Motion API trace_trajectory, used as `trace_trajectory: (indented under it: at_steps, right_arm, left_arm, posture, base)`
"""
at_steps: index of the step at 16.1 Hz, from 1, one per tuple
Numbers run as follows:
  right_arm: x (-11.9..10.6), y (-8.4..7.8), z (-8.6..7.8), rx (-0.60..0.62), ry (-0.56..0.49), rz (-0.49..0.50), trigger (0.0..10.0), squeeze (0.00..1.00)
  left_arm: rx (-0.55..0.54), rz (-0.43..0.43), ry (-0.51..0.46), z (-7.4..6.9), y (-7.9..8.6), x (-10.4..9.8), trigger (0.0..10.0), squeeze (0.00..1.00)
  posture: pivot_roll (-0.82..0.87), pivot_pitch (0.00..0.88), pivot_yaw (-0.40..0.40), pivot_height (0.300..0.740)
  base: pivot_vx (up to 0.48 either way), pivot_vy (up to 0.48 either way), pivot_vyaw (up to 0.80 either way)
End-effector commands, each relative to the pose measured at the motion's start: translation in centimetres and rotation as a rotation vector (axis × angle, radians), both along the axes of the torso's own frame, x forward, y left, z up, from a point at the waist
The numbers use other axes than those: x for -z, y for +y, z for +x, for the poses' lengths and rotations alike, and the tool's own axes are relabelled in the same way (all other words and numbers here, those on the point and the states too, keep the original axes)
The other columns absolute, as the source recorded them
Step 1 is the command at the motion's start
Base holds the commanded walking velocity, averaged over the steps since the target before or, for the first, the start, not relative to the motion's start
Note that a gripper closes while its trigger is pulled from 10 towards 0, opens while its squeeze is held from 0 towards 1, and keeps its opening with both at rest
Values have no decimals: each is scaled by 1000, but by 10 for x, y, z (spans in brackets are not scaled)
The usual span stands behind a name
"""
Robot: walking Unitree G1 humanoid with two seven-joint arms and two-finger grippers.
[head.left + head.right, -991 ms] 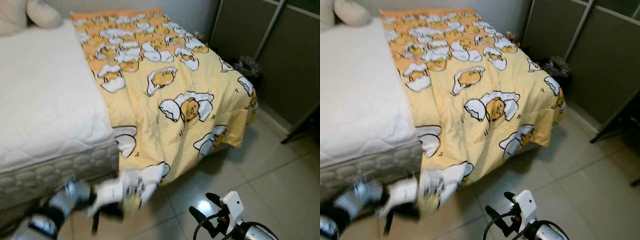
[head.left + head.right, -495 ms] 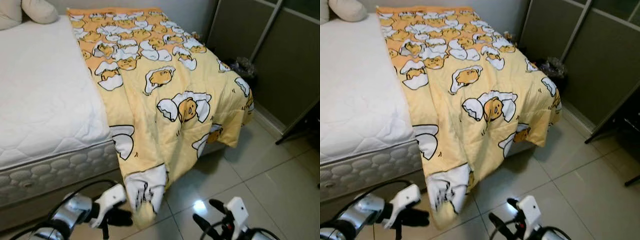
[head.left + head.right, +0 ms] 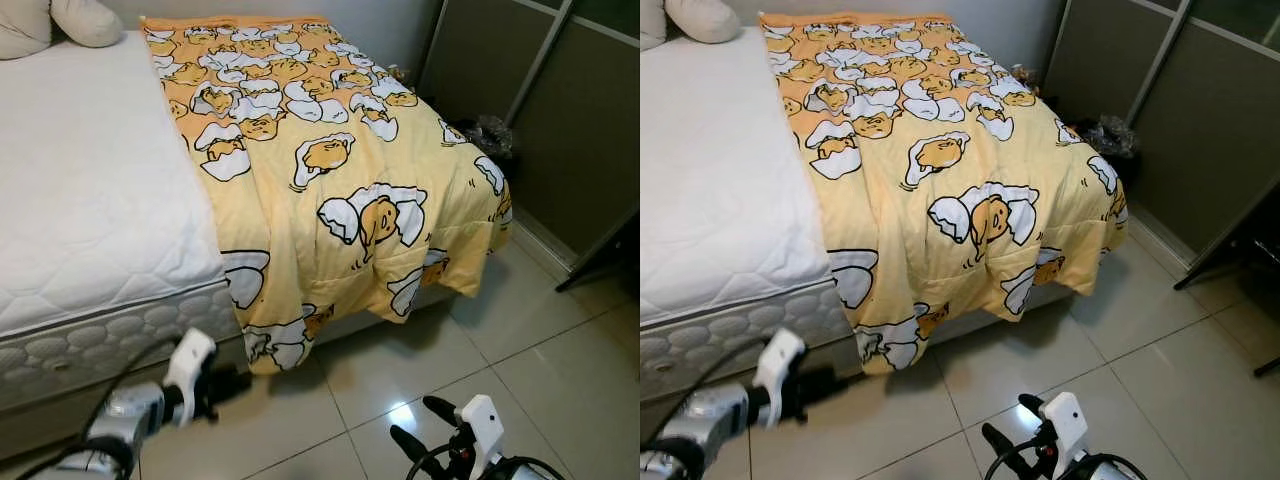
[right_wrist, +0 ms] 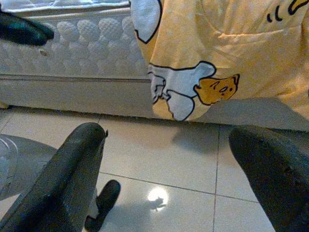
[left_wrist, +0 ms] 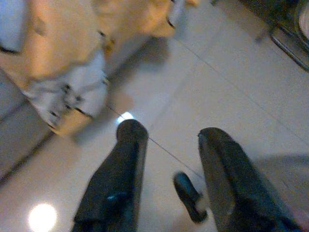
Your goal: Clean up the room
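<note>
From the head camera, the yellow blanket (image 3: 330, 190) lies across the bed (image 3: 90, 200), its corner hanging off the foot just above the floor; left gripper (image 3: 215, 385) sits low beside it, empty. Left wrist: fingers parted, nothing held. Right wrist: right gripper (image 4: 174, 183) wide open too. Grab the corner carelessly and the blanket could slide to the floor.

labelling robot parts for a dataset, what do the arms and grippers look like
Silver metal arms with black joint bands. Each ends in a white housing carrying a gripper, left gripper and right gripper, each with two long black rounded fingers. Thin black cables loop beside both wrists.
</note>
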State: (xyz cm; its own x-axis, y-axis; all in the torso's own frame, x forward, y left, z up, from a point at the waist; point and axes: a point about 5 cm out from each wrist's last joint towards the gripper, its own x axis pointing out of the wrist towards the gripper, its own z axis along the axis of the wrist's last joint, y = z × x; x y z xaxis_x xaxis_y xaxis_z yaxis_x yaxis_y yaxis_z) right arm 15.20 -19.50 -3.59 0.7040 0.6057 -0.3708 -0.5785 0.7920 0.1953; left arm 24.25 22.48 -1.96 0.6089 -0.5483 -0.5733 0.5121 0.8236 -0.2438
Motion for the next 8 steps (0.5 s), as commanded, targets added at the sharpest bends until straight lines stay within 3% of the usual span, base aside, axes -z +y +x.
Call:
trace_trajectory:
  at_steps: [1, 2, 3, 4, 5, 6, 8]
  right_arm:
    - [-3, -7, 0, 69, -38, -10, 10000, 0]
    - [-5, -11, 2, 153, -89, -7, 10000, 0]
    - [-7, -13, 2, 211, -122, -4, 10000, 0]
    - [-65, -8, 65, 287, -302, 35, 10000, 0]
    - [-88, -5, 83, 337, -375, 41, 10000, 0]
    - [-104, -2, 95, 422, -452, 43, 10000, 0]
    - [-110, -4, 106, 618, -514, 46, 10000, 0]
  left_arm:
    - [-91, -13, -74, 18, -5, -10, 10000, 1000]
    - [-252, -23, -192, 42, -10, -27, 10000, 0]
    - [-364, -37, -263, 56, -12, -39, 10000, 0]
    - [-504, -47, -408, 78, -20, -66, 10000, 0]
    - [-528, -59, -458, 83, -28, -76, 10000, 0]
    - [-570, -72, -512, 88, -38, -87, 10000, 0]
    - [-663, -50, -567, 88, -43, -97, 10000, 0]
  posture:
    - [-63, 0, -46, 736]
    - [-56, 0, -44, 736]
    - [-56, 0, -43, 736]
    - [-41, 0, -48, 736]
    - [-36, 0, -48, 736]
    - [-29, 0, -47, 736]
    - [-25, 0, -46, 736]
  base:
    - [0, 0, 0]
    - [0, 0, 0]
    - [0, 0, 0]
    - [0, 0, 0]
    - [0, 0, 0]
    - [0, 0, 0]
    - [0, 0, 0]
